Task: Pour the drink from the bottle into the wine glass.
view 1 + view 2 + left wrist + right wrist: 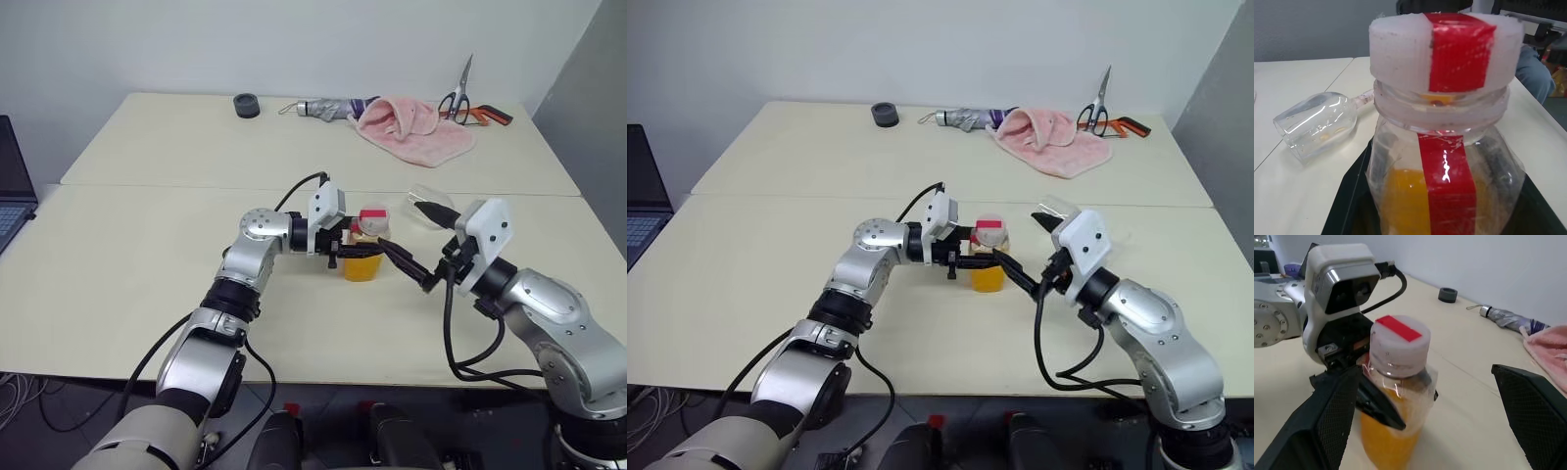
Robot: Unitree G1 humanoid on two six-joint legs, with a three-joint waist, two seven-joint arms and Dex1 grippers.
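Note:
The bottle (364, 247) is held upright above the table, its red-striped white cap (1445, 46) screwed on. The orange drink (361, 265) fills its lower half. My left gripper (344, 251) reaches in from the left and is shut on the bottle's body. My right gripper (400, 229) is open just right of the bottle, one finger (1327, 421) near its side and the other finger (1535, 411) well off it. The wine glass (1317, 125) lies on its side behind the right gripper and looks empty.
At the back of the far table lie a pink towel (413, 124), scissors (458, 96), a folded umbrella (328, 106) and a black ring (247, 105). A laptop (14, 186) sits at the left edge. A seam (147, 185) joins the two tables.

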